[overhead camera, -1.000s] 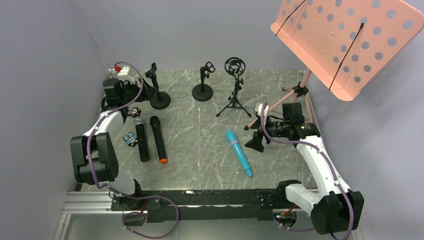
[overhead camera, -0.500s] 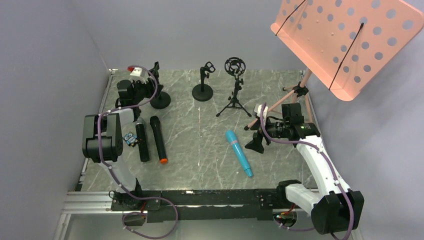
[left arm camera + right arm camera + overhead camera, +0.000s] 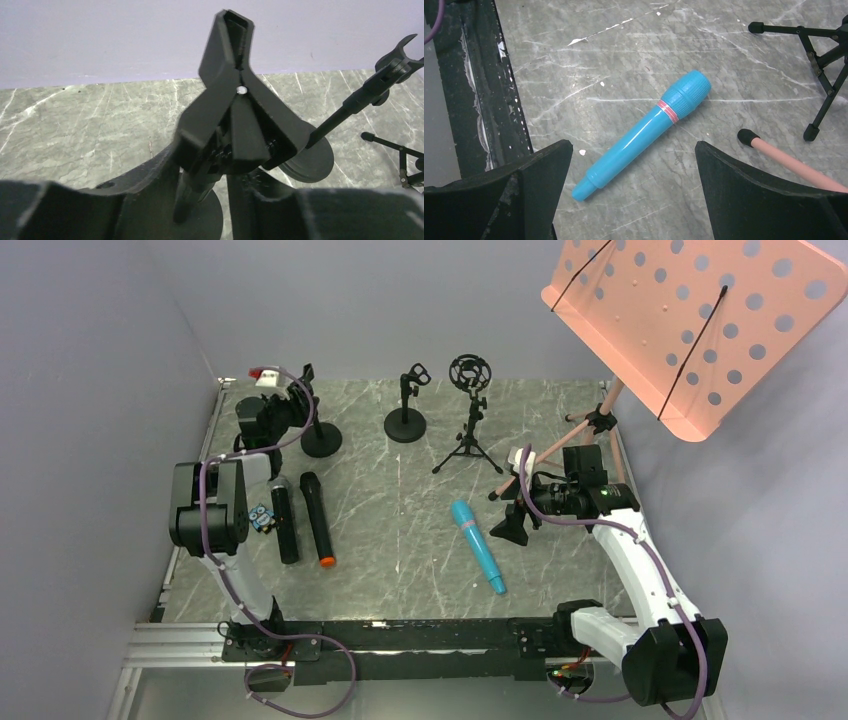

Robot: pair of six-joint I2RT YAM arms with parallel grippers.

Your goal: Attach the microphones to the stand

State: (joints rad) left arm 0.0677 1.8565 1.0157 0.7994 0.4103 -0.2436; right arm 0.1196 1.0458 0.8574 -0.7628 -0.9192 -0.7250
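Note:
Three microphones lie on the marble table [image 3: 400, 530]: a black one with a mesh head [image 3: 283, 522], a black one with an orange end [image 3: 317, 520], and a turquoise one [image 3: 478, 545] [image 3: 644, 132]. My left gripper [image 3: 291, 403] [image 3: 210, 170] is at the top of the left stand [image 3: 320, 440]. Its jaws stand narrow on either side of the joint under the Y-shaped clip [image 3: 235, 90]. Contact is unclear, as a sliver of table shows beside the stem. My right gripper [image 3: 512, 523] [image 3: 631, 150] hangs wide open to the right of the turquoise microphone.
A second round-base stand [image 3: 405, 423] [image 3: 345, 107] and a tripod stand with a ring mount [image 3: 469, 410] are at the back. A salmon music stand [image 3: 690, 320] leans over the right side, one foot [image 3: 749, 136] near my right gripper. A small blue-and-black piece [image 3: 261, 518] lies beside the mesh-head microphone.
My left arm has folded up and carried its gripper right, onto the left stand's clip, and its jaws have narrowed. The right arm and all three microphones have not moved.

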